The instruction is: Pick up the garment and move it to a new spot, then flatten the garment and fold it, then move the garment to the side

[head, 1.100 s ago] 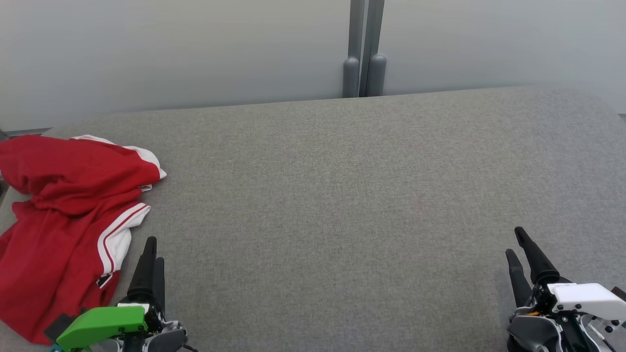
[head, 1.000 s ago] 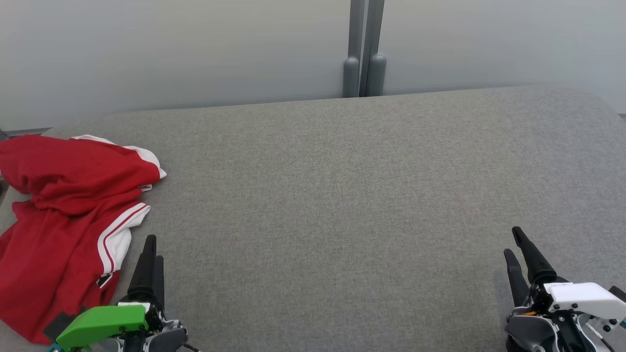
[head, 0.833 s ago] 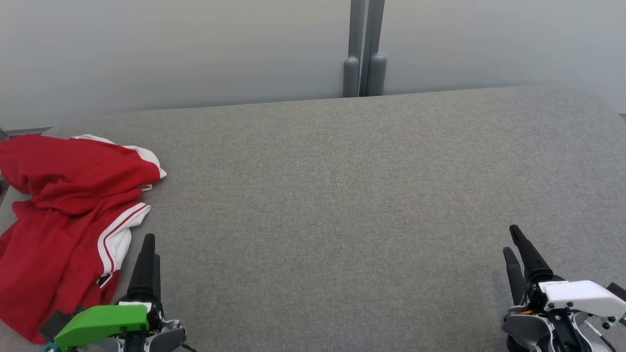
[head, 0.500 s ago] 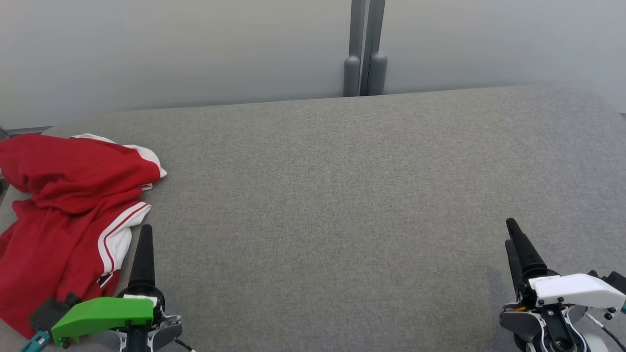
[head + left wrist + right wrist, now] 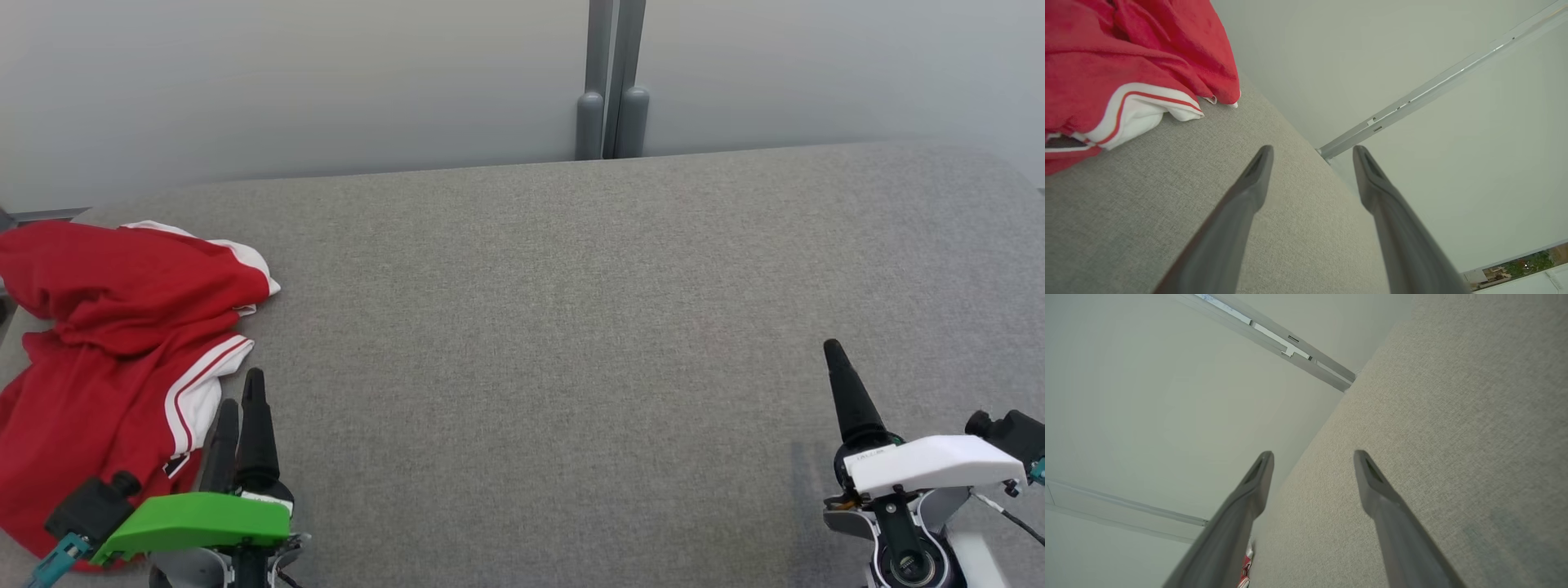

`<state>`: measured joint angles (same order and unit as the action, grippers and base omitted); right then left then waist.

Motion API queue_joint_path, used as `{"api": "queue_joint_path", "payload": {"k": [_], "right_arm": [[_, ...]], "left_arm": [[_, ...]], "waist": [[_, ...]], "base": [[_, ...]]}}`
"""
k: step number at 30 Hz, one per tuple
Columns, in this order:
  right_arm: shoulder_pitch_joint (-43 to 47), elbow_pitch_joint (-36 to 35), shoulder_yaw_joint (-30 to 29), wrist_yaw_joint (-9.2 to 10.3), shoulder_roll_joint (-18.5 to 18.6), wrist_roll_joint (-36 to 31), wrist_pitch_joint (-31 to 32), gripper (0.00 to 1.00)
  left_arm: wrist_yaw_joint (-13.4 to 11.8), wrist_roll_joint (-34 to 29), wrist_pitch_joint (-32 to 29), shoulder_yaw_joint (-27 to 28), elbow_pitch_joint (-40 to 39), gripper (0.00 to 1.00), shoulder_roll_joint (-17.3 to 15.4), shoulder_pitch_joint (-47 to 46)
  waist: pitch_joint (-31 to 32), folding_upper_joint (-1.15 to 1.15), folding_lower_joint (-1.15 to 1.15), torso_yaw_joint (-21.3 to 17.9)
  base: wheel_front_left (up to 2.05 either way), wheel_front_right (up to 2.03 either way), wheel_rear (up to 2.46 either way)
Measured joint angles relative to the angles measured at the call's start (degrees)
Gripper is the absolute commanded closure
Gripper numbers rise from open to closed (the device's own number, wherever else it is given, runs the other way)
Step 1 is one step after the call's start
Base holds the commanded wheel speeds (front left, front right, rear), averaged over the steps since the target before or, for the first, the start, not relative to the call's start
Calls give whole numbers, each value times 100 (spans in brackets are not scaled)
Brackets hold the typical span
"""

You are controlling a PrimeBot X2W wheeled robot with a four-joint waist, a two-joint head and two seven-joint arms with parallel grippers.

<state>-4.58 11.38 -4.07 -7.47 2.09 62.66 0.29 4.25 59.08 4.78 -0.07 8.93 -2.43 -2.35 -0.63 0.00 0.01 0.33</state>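
red garment (image 5: pixel 106 343) lay crumpled at left of grey desk (image 5: pixel 571 310) | left gripper (image 5: pixel 242 390) stood open beside it | right gripper (image 5: pixel 1312 454) stood open, empty

Surface (image 5: pixel 571 327) is grey woven cloth, matt, kinda coarse weave. The garment (image 5: pixel 106 327) looks like soft red fabric with white trim, no shine at all. The fingers (image 5: pixel 1241 212) on the left hand (image 5: pixel 241 390) are dark, smooth and matt. Its green cover (image 5: pixel 196 523) and the white cover (image 5: pixel 931 461) on the right hand (image 5: pixel 1312 453) look like smooth, slightly glossy plastic.
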Motion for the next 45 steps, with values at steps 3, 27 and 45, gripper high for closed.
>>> {"api": "queue_joint_path", "payload": {"k": [3, 27, 45], "right_arm": [[-12, -66, 89, 0, 1, -343, -75, 0], [-9, -136, 678, 0, 26, -2680, -589, 0], [-12, -55, 904, 0, 42, -3897, -901, 0]], "left_arm": [[-25, -410, 45, -22, -37, 0, -2, 44], [-309, -2542, 392, -180, -243, 0, -140, 382], [-425, -3584, 597, -224, -221, 0, -225, 552]], "waist": [[4, 0, 0, 4], [16, 0, 0, 46], [13, 0, 0, 72]], "base": [[0, 0, 0], [0, 0, 0], [0, 0, 0]]}}
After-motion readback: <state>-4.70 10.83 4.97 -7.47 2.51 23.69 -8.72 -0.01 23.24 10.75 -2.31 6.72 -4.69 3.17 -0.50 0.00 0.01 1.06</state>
